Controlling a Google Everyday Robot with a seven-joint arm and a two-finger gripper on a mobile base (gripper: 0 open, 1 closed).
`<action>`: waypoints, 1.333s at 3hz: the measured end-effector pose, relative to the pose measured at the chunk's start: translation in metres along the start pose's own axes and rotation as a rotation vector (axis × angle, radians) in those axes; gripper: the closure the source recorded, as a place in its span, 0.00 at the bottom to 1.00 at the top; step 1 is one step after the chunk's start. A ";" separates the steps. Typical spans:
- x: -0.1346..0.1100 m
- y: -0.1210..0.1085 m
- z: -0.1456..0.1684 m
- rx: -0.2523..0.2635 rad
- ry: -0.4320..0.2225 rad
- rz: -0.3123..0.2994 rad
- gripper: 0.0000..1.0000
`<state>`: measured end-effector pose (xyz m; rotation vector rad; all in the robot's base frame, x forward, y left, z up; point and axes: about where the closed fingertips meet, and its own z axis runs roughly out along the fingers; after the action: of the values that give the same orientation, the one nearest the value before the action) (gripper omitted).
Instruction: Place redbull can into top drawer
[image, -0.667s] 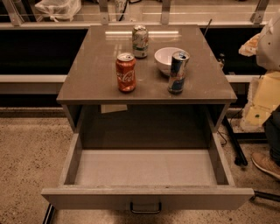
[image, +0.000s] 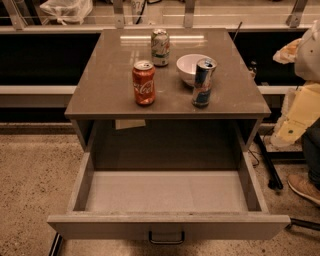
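Observation:
The redbull can, slim, blue and silver, stands upright on the table top near its front right, just in front of a white bowl. The top drawer is pulled fully open below the table top. Its inside is bare and a small dark handle sits at the centre of its front panel. My gripper is a pale cream shape at the right edge of the view. It hangs beside the table's right side, higher than the table top and well apart from the can.
An orange-red Coca-Cola can stands front centre-left on the table top. A pale green-white can stands further back. A shoe and dark stand legs are on the floor at the right. A railing runs behind the table.

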<state>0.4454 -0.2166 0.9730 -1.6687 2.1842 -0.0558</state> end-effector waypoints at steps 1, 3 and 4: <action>-0.002 -0.006 0.033 0.020 -0.114 0.052 0.00; -0.031 -0.061 0.093 0.078 -0.348 0.141 0.00; -0.048 -0.084 0.114 0.087 -0.452 0.189 0.00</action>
<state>0.5708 -0.1733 0.9030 -1.2711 1.9474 0.2499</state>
